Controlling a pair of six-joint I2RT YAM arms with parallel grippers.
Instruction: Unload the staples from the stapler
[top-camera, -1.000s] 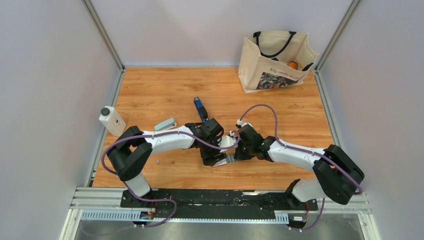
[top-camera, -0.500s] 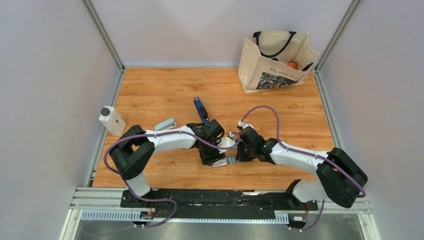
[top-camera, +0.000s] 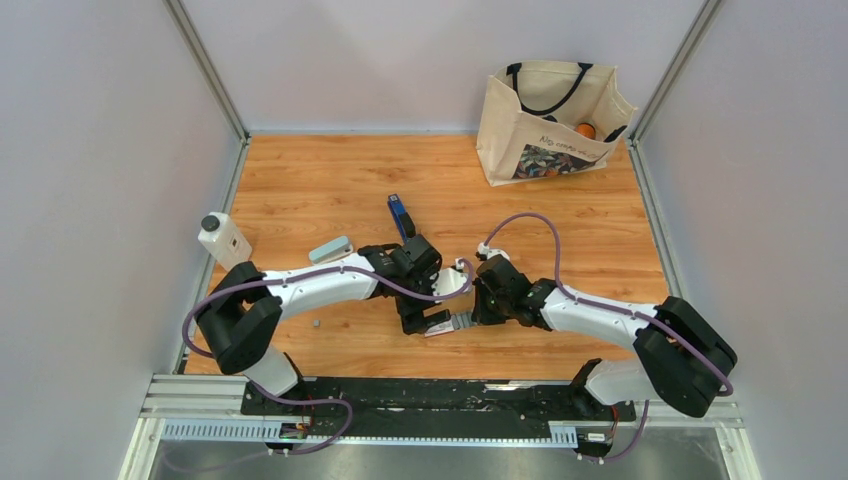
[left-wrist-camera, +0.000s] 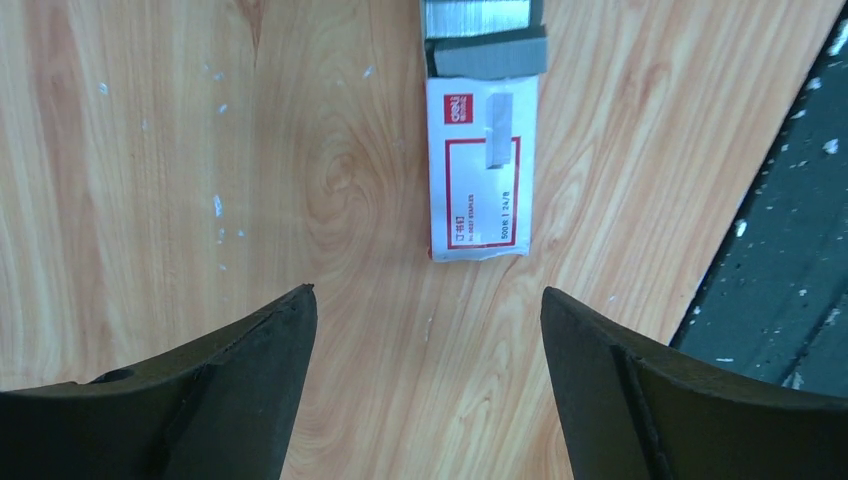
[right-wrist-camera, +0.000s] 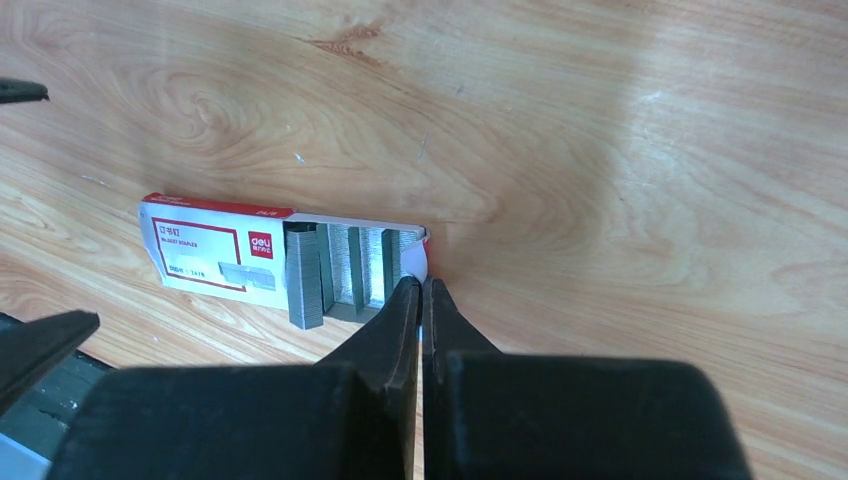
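Stapler (top-camera: 400, 218) apart from both jaws.

Both arms are shown reaching inward from bases at the near edge, so that the wrists nearly meet over mid-table. The left arm (top-camera: 330, 282) is folded at the elbow and swept rightward, and the right arm (top-camera: 592, 316) is swept leftward, both being held low. The left gripper (left-wrist-camera: 427, 295) is pointed downward with its jaws spread wide, the two dark fingers (left-wrist-camera: 230, 390) being seen far apart in the wrist view. The right gripper (right-wrist-camera: 422, 288) is closed, tips pressed together close to the table surface; whether anything thin is pinched between them cannot be made out.
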